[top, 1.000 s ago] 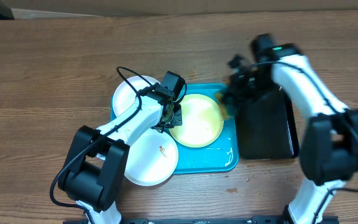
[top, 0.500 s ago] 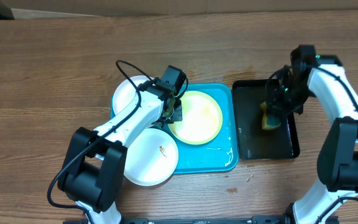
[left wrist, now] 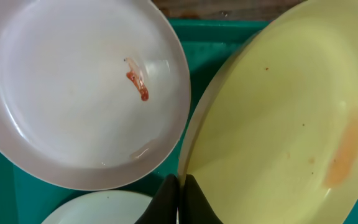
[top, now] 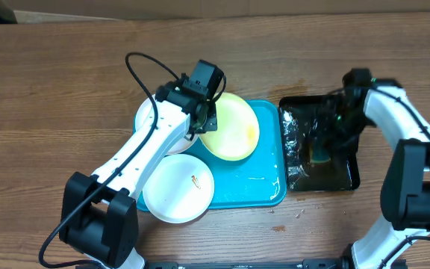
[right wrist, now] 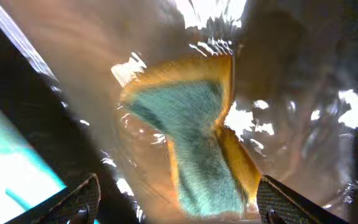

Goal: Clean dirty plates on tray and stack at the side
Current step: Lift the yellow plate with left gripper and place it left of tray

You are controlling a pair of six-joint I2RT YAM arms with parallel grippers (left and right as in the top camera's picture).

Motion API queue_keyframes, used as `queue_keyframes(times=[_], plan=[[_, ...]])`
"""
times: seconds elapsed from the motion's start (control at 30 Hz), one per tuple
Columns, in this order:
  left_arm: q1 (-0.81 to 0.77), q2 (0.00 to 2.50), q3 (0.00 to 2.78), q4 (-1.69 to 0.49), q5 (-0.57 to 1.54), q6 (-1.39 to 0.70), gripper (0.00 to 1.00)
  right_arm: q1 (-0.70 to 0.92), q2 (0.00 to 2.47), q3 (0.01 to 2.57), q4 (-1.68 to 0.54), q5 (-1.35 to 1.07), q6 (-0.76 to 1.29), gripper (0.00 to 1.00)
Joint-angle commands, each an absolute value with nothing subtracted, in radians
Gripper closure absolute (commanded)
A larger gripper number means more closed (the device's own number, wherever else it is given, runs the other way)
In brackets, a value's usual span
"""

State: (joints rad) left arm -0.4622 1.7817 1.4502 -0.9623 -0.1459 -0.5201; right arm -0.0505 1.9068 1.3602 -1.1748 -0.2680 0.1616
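My left gripper (top: 206, 123) is shut on the rim of the pale yellow-green plate (top: 231, 128), which is raised and tilted over the turquoise tray (top: 263, 175). In the left wrist view the closed fingertips (left wrist: 180, 194) pinch that plate's (left wrist: 278, 112) edge; a faint orange smear shows on it. A white plate (top: 178, 188) with a red-brown smear lies at the tray's front left. Another white plate (top: 149, 116) lies behind it, partly under my left arm. My right gripper (top: 328, 134) hangs open over the black tray, its fingers wide on either side of a green-and-yellow sponge (right wrist: 197, 143).
The black tray (top: 349, 175) stands right of the turquoise tray and holds rippling water with the sponge (top: 320, 153) in it. Droplets lie on the turquoise tray's bare right part. Bare wooden table (top: 58, 82) surrounds both trays.
My right gripper carried the sponge from the yellow-green plate to the black tray and opened over the water. My left gripper lifted and tilted the yellow-green plate toward the back left.
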Motion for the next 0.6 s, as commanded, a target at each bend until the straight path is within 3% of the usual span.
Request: queue_keyframes(times=[0.0,0.13,0.33,0.57], plan=[[-0.472,1.742,1.544,-0.976,-0.168,-0.495,0.96,-0.083,1.879,1.524,-1.222,-0.292,0.168,0.18],[-0.52,1.742,1.605,-0.968,-0.197,-0.482,0.96,-0.13,1.879,1.617,-1.246,-0.289,0.17,0.11],[-0.653,1.743,1.63,-0.866,-0.4,-0.439,0.96,-0.268,1.88,1.623,-1.211,-0.289,0.214,0.0],[-0.818,1.745,1.63,-0.719,-0.67,-0.338,0.96,-0.409,1.88,1.623,-1.209,-0.289,0.214,0.0]])
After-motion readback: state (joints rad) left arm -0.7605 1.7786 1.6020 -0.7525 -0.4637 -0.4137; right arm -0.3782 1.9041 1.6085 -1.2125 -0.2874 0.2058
